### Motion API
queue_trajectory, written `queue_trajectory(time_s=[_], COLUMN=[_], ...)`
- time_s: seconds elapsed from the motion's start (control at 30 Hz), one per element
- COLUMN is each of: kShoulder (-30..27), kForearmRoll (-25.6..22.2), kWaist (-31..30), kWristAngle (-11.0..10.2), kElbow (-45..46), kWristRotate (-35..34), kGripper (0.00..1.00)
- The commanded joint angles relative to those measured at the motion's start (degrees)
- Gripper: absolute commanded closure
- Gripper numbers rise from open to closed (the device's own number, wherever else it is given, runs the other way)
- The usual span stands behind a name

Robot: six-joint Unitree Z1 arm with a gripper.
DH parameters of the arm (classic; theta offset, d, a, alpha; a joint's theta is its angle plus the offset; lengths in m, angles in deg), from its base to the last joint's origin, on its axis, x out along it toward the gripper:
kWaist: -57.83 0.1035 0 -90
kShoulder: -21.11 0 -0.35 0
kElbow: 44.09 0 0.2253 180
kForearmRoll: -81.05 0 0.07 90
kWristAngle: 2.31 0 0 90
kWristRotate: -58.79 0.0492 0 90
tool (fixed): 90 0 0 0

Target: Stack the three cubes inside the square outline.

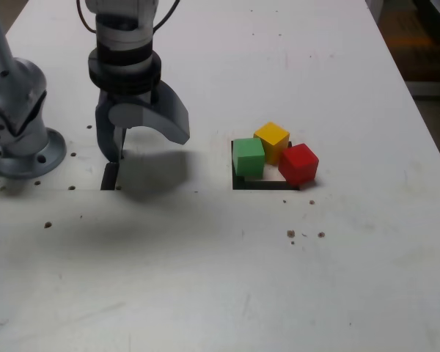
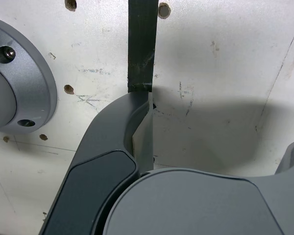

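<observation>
Three cubes sit side by side, touching, right of centre in the exterior view: green [image 1: 248, 157], yellow [image 1: 272, 139] behind it, red [image 1: 299, 163] on the exterior view's right. None rests on another. They crowd over the square outline [image 1: 268, 185], whose black front edge and a bit of white centre show beneath them. My gripper [image 1: 147, 147] hangs well to the exterior view's left of the cubes, pointing down, open, with nothing between its fingers. In the wrist view the gripper [image 2: 215, 132] spans bare table and no cube shows.
A short black tape strip [image 1: 109, 176] lies right under the gripper's left finger and shows as the tape strip [image 2: 141, 44] in the wrist view. The arm's grey base [image 1: 22, 147] stands at the exterior view's far left. Small holes dot the white table [image 1: 205, 279].
</observation>
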Motion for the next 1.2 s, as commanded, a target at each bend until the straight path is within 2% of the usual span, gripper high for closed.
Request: queue_trajectory(time_s=[0.0,1.17], kShoulder=[-0.5,-1.7], kForearmRoll=[0.0,0.5], kWaist=[0.1,0.6], kWristAngle=[0.1,0.2], kElbow=[0.2,2.4], kWristRotate=[-0.1,-0.6], kGripper=[0.01,0.01])
